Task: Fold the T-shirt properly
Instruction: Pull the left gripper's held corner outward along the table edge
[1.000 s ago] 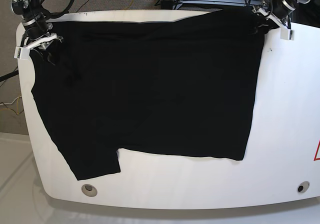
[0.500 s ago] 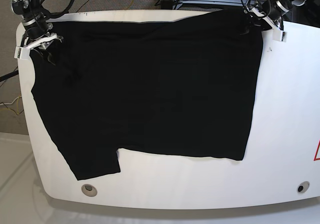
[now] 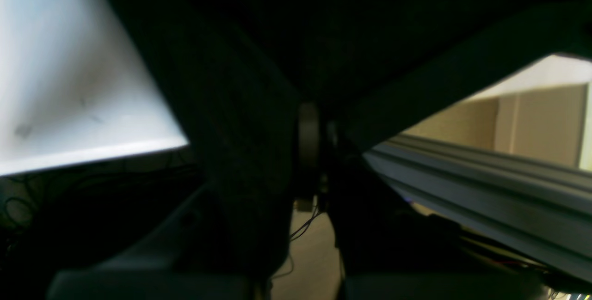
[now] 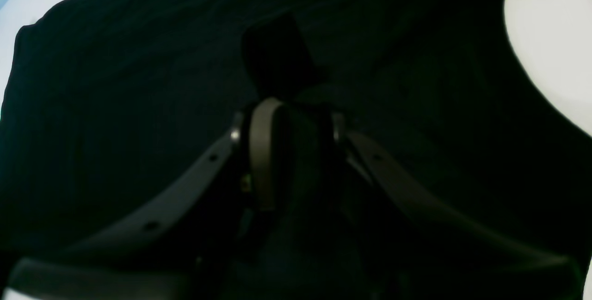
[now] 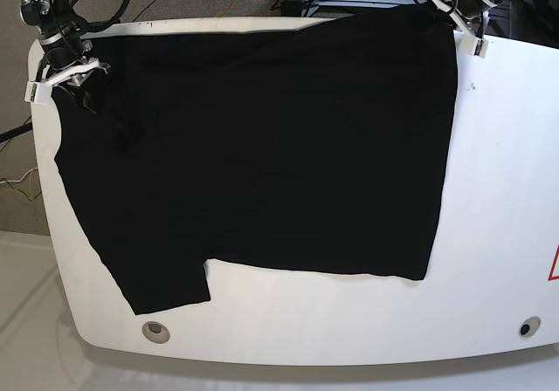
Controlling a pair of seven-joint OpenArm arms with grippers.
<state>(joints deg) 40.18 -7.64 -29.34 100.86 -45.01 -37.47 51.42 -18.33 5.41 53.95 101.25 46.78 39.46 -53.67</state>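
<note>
The black T-shirt [image 5: 262, 147] lies spread over most of the white table [image 5: 507, 190], with a sleeve pointing to the near left. My left gripper [image 5: 447, 13] is at the shirt's far right corner, at the table's back edge. In the left wrist view its fingertips [image 3: 309, 133] meet with black cloth [image 3: 240, 129] draped around them, shut on the T-shirt. My right gripper [image 5: 72, 78] sits at the far left corner. In the right wrist view it [image 4: 286, 115] pinches a tab of the T-shirt [image 4: 115, 82].
Two round holes [image 5: 156, 331] [image 5: 525, 327] sit near the table's front edge, and a red triangle mark [image 5: 554, 264] is at its right edge. A metal frame rail [image 3: 485, 175] and cables run behind the back edge. Bare white tabletop shows on the right.
My left gripper has moved back and leftward to the table's far edge and closed, pulling the shirt's far right corner along. The right arm has not moved.
</note>
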